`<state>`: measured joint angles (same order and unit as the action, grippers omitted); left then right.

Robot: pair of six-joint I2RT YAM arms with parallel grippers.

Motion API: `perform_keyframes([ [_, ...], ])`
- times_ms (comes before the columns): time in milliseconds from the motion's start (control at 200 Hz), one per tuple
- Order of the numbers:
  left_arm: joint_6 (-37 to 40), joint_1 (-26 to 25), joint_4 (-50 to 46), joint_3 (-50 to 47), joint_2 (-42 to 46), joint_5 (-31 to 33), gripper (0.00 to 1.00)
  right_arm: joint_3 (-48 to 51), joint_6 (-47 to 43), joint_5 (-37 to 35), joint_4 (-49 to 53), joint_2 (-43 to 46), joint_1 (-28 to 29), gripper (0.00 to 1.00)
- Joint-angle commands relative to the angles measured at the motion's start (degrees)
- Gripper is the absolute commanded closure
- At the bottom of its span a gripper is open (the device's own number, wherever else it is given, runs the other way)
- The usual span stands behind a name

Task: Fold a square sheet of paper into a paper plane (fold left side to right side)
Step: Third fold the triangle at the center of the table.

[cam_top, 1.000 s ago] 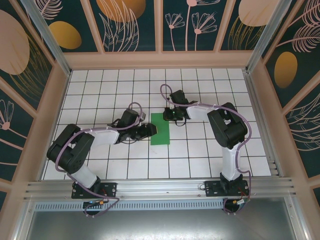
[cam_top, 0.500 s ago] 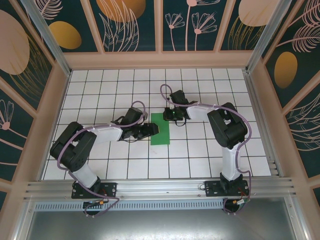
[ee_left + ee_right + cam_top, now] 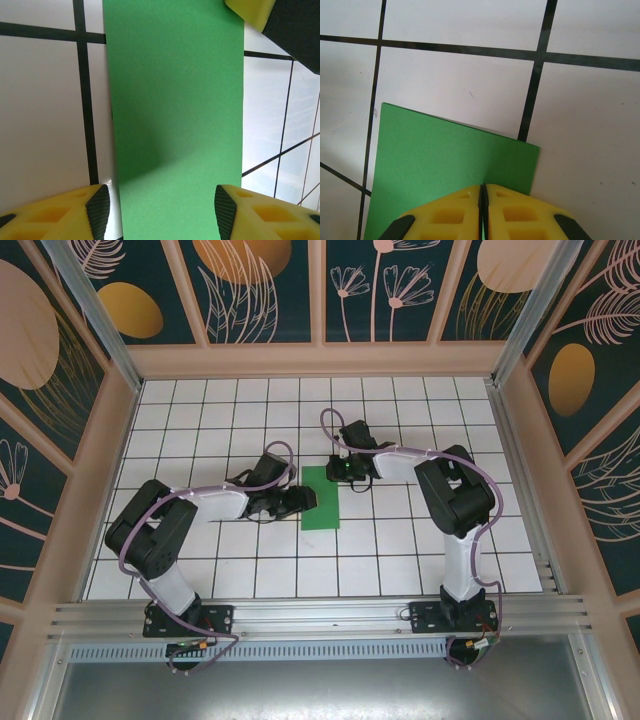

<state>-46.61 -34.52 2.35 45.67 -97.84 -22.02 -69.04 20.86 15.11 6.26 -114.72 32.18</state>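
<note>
Left gripper jaws apart, 1 yellow finger on each side of the green sheet of paper. Right gripper jaws closed together, tips over the sheet near its far right corner. Sheet lies flat as a narrow rectangle, mid white tiled table, between the 2 grippers

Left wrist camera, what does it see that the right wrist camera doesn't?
Left wrist camera: the green paper as a long strip running up the picture, the left fingers spread apart at its near end, and a tip of the right fingers at the far end.
Right wrist camera: two corners of the paper, with the right fingers shut tight together above the paper.
Both: the same green paper lying on white tiles with dark lines.
</note>
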Motion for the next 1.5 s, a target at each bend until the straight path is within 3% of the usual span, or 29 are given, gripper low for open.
perform_keyframes([
  [0,-0.47,-1.12,2.59,0.42,-2.09,-3.68,0.42,1.36,-1.0,-0.5,1.56,-1.62,-0.37,0.87],
  [375,-1.21,-1.17,2.33,0.31,0.5,-2.44,0.44,1.1,-1.0,-0.52,1.77,-1.59,-0.37,0.87],
  [741,-2.48,-1.18,3.51,-0.79,2.06,-1.99,0.64,2.27,-0.96,1.07,-1.17,0.48,-0.48,0.8],
  [921,-3.89,-1.2,5.91,-1.59,1.95,-2.57,0.64,5.31,-2.11,0.42,-5.56,6.77,-0.54,0.56],
  [1096,-5.24,-1.18,7.99,-1.63,1.98,-3.32,0.65,11.4,-5.24,-3.64,-7.53,15.97,-0.49,0.39],
  [1251,-7.49,-1.17,10.87,-1.81,1.78,-4.75,0.68,20.38,-9.31,-5.51,-10.3,26.73,-0.19,0.35],
  [1496,-8.2,-1.18,10.72,-1.17,1.6,-5.04,0.7,40.72,-13.85,-15.22,-22.3,44.64,13.47,0.23],
])
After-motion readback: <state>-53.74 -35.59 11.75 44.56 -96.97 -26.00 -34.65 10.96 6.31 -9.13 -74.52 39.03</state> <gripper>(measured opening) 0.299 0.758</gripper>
